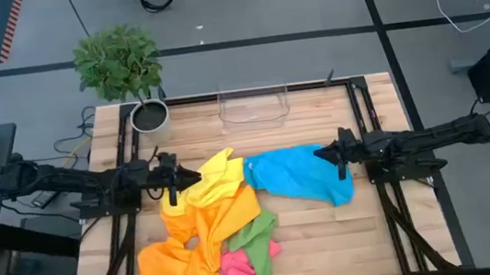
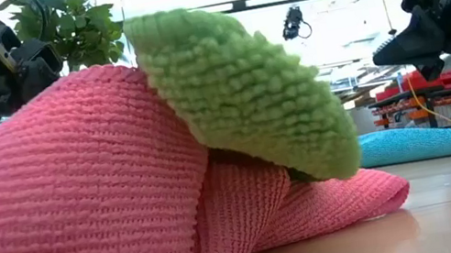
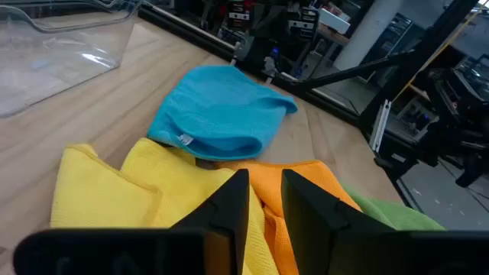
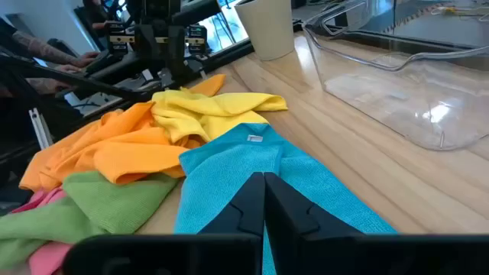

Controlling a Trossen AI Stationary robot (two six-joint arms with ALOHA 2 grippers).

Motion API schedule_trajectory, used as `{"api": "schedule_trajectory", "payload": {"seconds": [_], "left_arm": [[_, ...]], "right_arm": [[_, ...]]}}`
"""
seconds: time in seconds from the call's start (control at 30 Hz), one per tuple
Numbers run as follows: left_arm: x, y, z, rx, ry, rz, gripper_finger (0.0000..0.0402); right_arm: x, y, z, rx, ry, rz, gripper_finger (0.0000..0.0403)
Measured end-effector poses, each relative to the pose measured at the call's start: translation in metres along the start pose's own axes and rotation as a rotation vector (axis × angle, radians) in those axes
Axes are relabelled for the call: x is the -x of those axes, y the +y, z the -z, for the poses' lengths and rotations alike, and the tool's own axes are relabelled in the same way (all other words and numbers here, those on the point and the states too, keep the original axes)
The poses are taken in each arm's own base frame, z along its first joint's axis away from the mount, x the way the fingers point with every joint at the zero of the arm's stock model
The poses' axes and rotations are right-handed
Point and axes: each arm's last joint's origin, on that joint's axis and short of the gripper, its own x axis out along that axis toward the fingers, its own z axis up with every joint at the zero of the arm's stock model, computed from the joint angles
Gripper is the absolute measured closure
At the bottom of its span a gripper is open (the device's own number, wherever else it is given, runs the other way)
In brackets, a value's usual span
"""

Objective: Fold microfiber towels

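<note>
A heap of microfiber towels lies on the wooden table point(image 1: 375, 224). A yellow one point(image 1: 217, 178) is at the heap's far side, on a large orange one point(image 1: 193, 245). A green one point(image 1: 256, 236) and a pink one point(image 1: 235, 266) lie toward the near edge. A blue one point(image 1: 300, 176) lies bunched to the right. My left gripper point(image 3: 265, 195) hovers over the yellow towel's left edge, its fingers a narrow gap apart with nothing between them. My right gripper point(image 4: 264, 183) is shut and hangs above the blue towel's far right part, clear of it in the low view point(image 2: 380, 51).
A clear plastic bin point(image 1: 253, 104) stands at the table's far edge, in the middle. A potted plant point(image 1: 126, 68) is at the far left corner. Bare wood shows right of the blue towel and between the towels and the bin.
</note>
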Motion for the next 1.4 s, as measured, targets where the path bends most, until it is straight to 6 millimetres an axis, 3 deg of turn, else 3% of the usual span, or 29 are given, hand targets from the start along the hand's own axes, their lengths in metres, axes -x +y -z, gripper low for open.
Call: {"api": "schedule_trajectory", "payload": {"seconds": [1.4], "left_arm": [[0.0000, 0.0000, 0.0000, 0.000, 0.000, 0.000, 0.0315]], "right_arm": [[0.0000, 0.0000, 0.0001, 0.000, 0.000, 0.000, 0.0387]]}}
